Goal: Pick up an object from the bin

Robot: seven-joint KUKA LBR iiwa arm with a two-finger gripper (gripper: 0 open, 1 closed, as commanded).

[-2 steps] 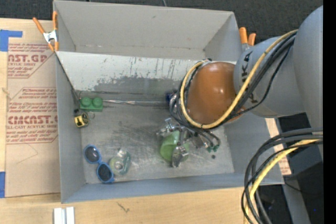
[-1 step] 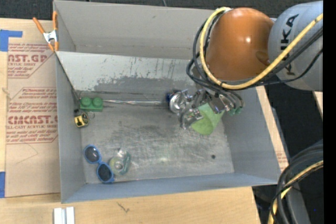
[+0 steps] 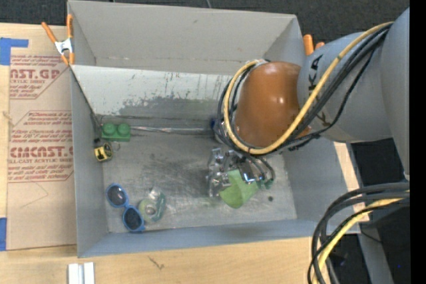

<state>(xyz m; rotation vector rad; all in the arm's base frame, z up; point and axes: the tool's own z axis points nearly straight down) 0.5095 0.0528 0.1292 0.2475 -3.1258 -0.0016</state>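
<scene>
**Grey bin: end effector down beside a pale green lump**

Camera view, from above and a little to one side. The arm comes in from the right, and its orange cover (image 3: pixel 263 103) hangs over the right half of the grey metal bin (image 3: pixel 186 30).

- The end effector (image 3: pixel 221 177) sits low over the bin floor, right of centre.
- A pale green lump (image 3: pixel 237 196), rounded, lies at its lower right toward the near wall. It is touching or just beside the end effector; I cannot tell which.
- I also cannot tell whether the end effector is spread, closed or pinching the lump.
- At the far left, a green studded block (image 3: pixel 115 132) lies at the foot of the sloping wall. A small yellow-and-black piece (image 3: pixel 101 153) is just below it.
- At the near left lie two blue discs (image 3: pixel 117 195), with a clear greenish piece (image 3: pixel 154 204) just beside them.
- All of these lie well apart from the end effector.
</scene>
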